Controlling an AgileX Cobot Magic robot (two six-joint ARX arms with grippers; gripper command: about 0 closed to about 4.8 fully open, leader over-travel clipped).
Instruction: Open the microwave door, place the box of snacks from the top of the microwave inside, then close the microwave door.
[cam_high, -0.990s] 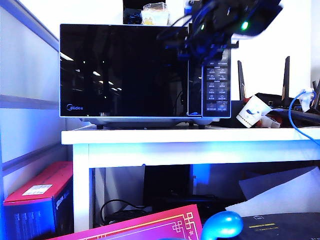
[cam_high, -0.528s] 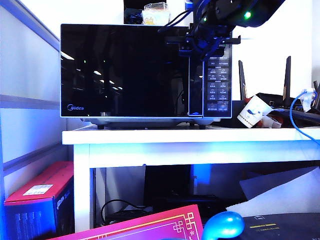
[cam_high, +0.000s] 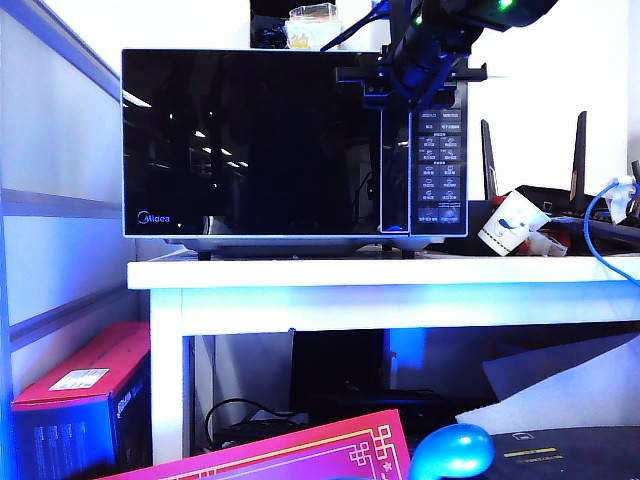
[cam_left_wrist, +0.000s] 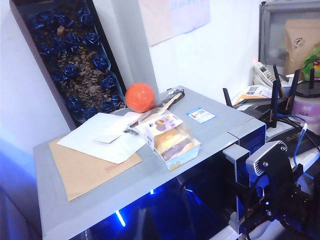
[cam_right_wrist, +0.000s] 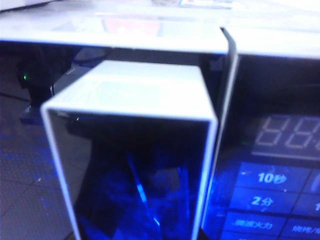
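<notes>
The right gripper, a black two-finger unit on a dark arm with a green indicator light, stood at the upper right front of the large black, silver-edged microwave, at the top of the tall, narrow silver-edged handle strip; whether its jaws were closed on that strip or merely beside it could not be told, as the fingers did not show in the right wrist view, which was filled by the blurred top end of the handle strip with the digital display and button panel alongside. The left gripper did not appear in any view; its wrist camera looked down on the grey top of the microwave from above and in front. The wide glossy black glass microwave door, with a small white logo at lower left, sat shut and flush. The small clear plastic box of snacks, with pale yellow contents, lay near the middle of the microwave's top, just beside a white sheet of paper overlapping a brown envelope. An orange ball rested behind it, near a dark box of blue roses leaning on the wall. The microwave stood on a white table, with a white paper cup tipped over to its right, well apart.
</notes>
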